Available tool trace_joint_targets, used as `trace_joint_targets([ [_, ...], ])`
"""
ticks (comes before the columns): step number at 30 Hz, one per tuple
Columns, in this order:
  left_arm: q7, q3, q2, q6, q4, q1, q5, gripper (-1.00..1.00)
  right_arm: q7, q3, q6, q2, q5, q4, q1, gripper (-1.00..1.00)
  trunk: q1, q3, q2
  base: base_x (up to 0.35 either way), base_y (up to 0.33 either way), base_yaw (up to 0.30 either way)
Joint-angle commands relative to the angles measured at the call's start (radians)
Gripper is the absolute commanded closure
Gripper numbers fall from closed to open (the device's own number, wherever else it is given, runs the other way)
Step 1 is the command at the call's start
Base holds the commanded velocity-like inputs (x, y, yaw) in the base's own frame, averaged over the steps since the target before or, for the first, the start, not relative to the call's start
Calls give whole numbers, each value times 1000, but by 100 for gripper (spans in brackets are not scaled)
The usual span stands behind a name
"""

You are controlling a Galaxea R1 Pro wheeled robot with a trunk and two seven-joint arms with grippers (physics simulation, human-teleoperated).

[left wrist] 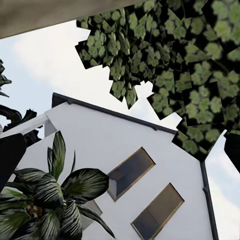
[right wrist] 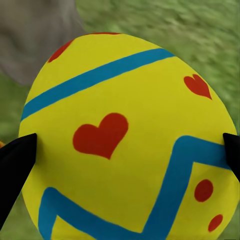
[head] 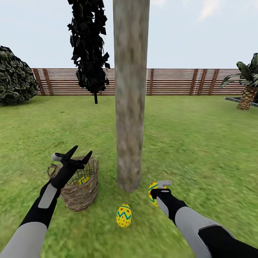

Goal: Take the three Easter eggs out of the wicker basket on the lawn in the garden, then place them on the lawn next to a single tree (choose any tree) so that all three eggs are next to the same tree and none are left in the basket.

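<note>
The pale grey-tan tree (head: pixel 130 107) stands on the lawn (head: pixel 200 143) straight ahead. Left of its base is the wicker basket (head: pixel 79 195), with one Easter egg (head: pixel 83 180) showing through the weave. My left gripper (head: pixel 81 152) is open just above the basket's rim, its fingers pointing up and holding nothing. A second egg (head: pixel 124 215) lies on the grass in front of the trunk. My right gripper (head: pixel 154 196) is shut on the third egg (head: pixel 152 189), low beside the trunk's right side. In the right wrist view this egg (right wrist: pixel 125 100) sits between both black fingertips (right wrist: pixel 15 170).
A dark, thin-trunked tree (head: pixel 89 43) and a shrub (head: pixel 14 77) stand at the back left, a short palm (head: pixel 249 89) at the right, all before the slat fence (head: pixel 172 81). The left wrist view looks up at a white house (left wrist: pixel 125 160) and leaves (left wrist: pixel 190 75).
</note>
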Motion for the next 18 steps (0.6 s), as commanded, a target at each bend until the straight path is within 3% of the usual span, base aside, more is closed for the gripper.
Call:
trace_joint_targets([
  [1, -1, 0, 0, 8, 0, -1, 4, -100, -6, 9, 6, 0, -10, -2, -1, 100, 4, -4, -8, 0, 0, 0],
  [7, -1, -1, -4, 8, 3, 2, 4, -100, -5, 10, 6, 2, -2, -8, 0, 100, 27, -23, -50, 0, 0, 0],
  [18, -1, -3, -12, 8, 1, 3, 2, -100, 1, 12, 0, 9, 2, -10, 0, 100, 32, -65, -52, 0, 0, 0],
])
